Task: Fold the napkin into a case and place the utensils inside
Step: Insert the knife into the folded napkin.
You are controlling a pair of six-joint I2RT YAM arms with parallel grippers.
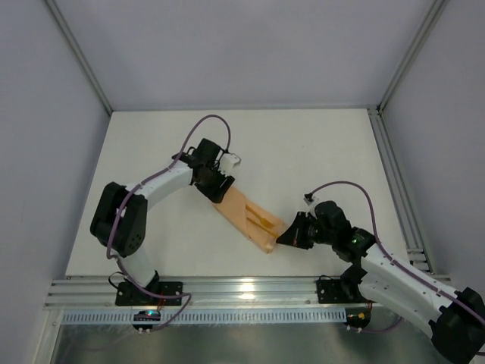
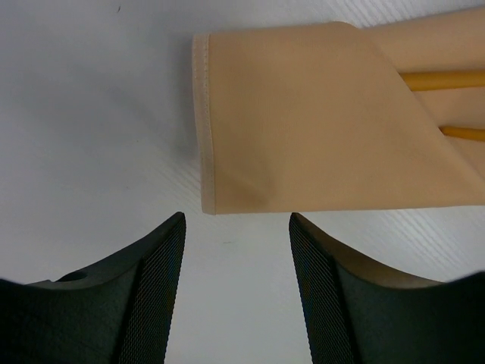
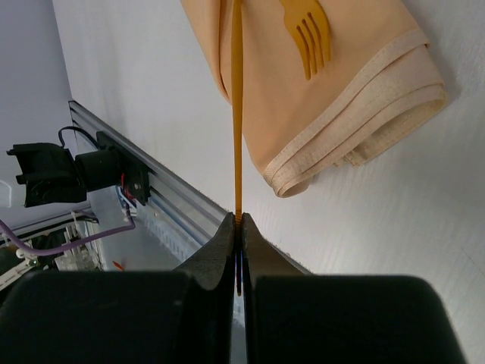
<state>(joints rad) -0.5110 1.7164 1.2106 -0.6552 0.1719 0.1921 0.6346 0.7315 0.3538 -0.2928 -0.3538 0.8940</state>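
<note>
Case point(image 1: 248, 214): peach-orange napkin folded into a narrow pouch, lying diagonally on the table point(image 1: 318, 152) between the two arms. Fork point(image 3: 309, 34): bright orange, resting on the pouch's layers, tines toward the right gripper point(image 3: 238, 227). Second utensil point(image 3: 237, 114): thin, seen edge-on, pinched between that gripper's pressed-together fingers and running across the cloth. Left gripper point(image 2: 237, 227): fingers spread, empty, just short of the pouch's hemmed end, not touching.
</note>
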